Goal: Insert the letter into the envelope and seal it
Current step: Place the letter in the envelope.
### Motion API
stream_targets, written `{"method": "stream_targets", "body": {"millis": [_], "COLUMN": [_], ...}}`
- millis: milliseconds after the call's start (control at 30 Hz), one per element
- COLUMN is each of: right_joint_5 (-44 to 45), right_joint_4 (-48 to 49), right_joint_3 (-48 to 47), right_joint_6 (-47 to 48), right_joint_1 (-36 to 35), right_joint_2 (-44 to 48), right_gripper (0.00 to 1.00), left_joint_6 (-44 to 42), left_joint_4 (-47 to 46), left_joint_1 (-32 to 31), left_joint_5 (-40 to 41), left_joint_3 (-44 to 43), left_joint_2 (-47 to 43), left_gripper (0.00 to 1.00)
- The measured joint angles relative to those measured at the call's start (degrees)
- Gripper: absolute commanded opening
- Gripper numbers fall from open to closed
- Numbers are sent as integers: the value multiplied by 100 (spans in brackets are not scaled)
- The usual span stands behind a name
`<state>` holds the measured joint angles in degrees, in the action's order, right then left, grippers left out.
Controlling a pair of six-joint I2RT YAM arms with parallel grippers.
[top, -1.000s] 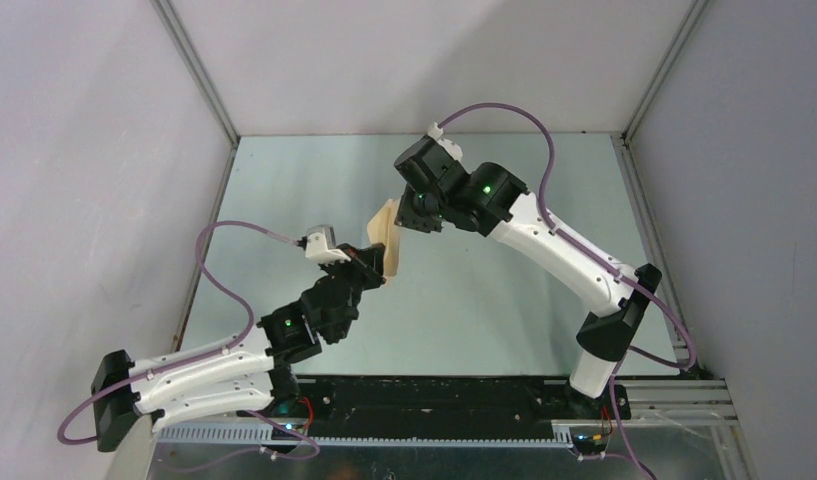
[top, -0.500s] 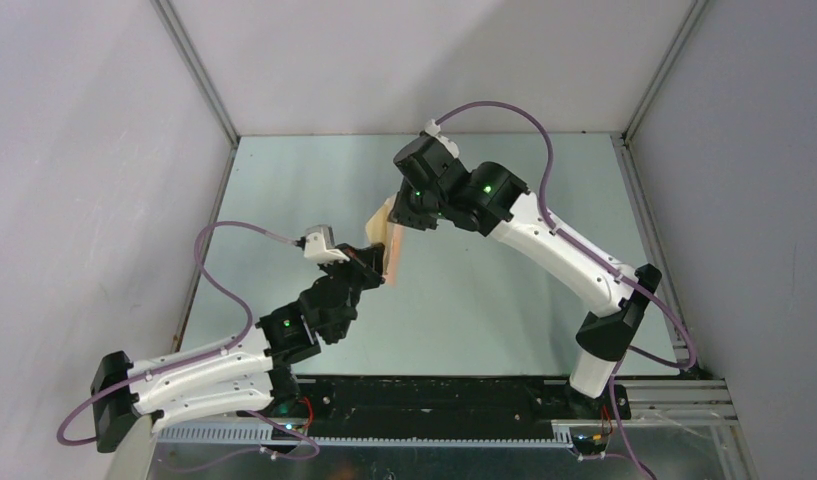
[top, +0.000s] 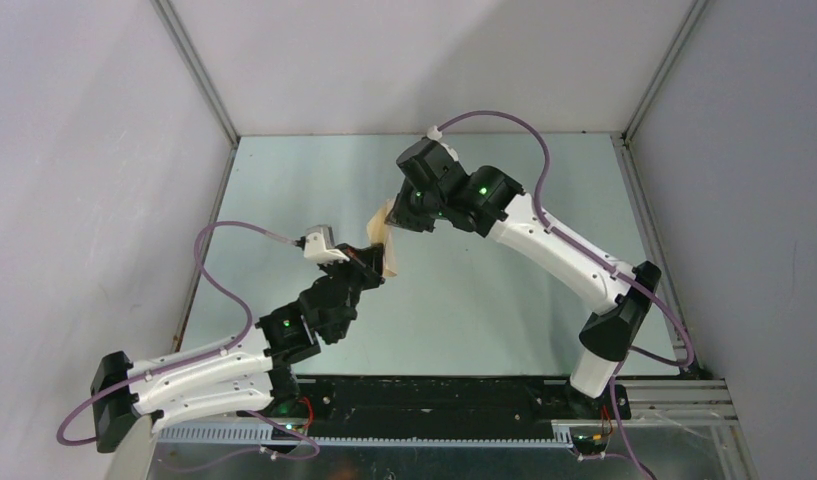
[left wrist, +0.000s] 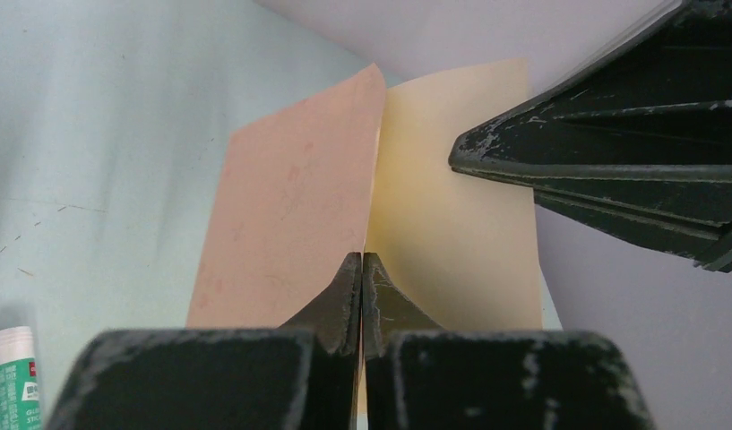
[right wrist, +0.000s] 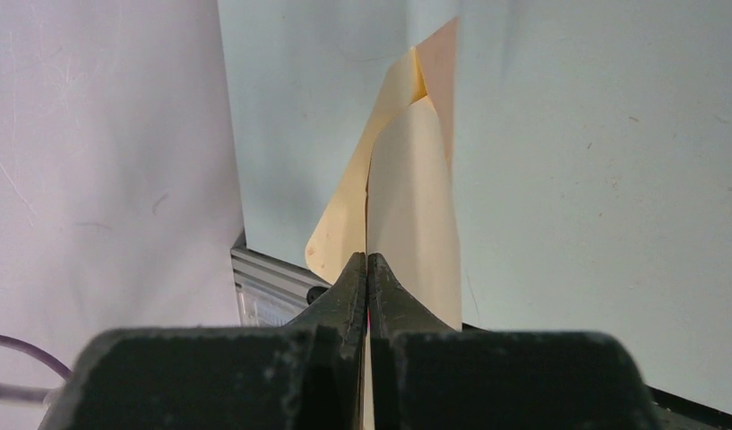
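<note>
Both grippers hold paper in the air above the table's middle. In the left wrist view the peach-tan letter (left wrist: 290, 215) fans out left of my left gripper (left wrist: 363, 260), which is shut on its near edge. The envelope's cream inside (left wrist: 456, 206) lies against it on the right, with the right gripper's fingers (left wrist: 604, 170) just beyond. My right gripper (right wrist: 368, 260) is shut on the cream envelope (right wrist: 416, 197); a peach corner of the letter (right wrist: 441, 63) shows past it. From above, the envelope (top: 384, 232) hangs between the right gripper (top: 394, 222) and the left gripper (top: 381, 268).
A glue stick (left wrist: 12, 367) with a white cap and green label lies on the pale green table (top: 484, 300) to the lower left of the left wrist view. Grey walls and metal frame rails (top: 199, 70) enclose the table on three sides.
The right wrist has turned and shifted a little, and the paper between the grippers has twisted slightly. The left arm has stayed put. Both grips are unchanged.
</note>
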<state>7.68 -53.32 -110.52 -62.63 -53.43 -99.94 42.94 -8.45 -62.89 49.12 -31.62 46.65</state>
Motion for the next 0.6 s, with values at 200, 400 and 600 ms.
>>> {"method": "stream_targets", "body": {"millis": [200,400,600], "right_joint_5": [-101,-192,-297], "right_joint_4": [168,575,1130], "right_joint_3": [125,612,1375], "right_joint_6": [-59,-221,-472], "right_joint_1": [9,46,155], "right_joint_2": [42,411,940], "right_gripper": [0,0,0], "left_joint_6": [0,0,0], "left_joint_4": [0,0,-2], "left_joint_1": [0,0,0], "left_joint_5": [0,0,-2], "left_joint_3": [0,0,35], "left_joint_2": [-66,-103,-105], "left_gripper": [0,0,0]}}
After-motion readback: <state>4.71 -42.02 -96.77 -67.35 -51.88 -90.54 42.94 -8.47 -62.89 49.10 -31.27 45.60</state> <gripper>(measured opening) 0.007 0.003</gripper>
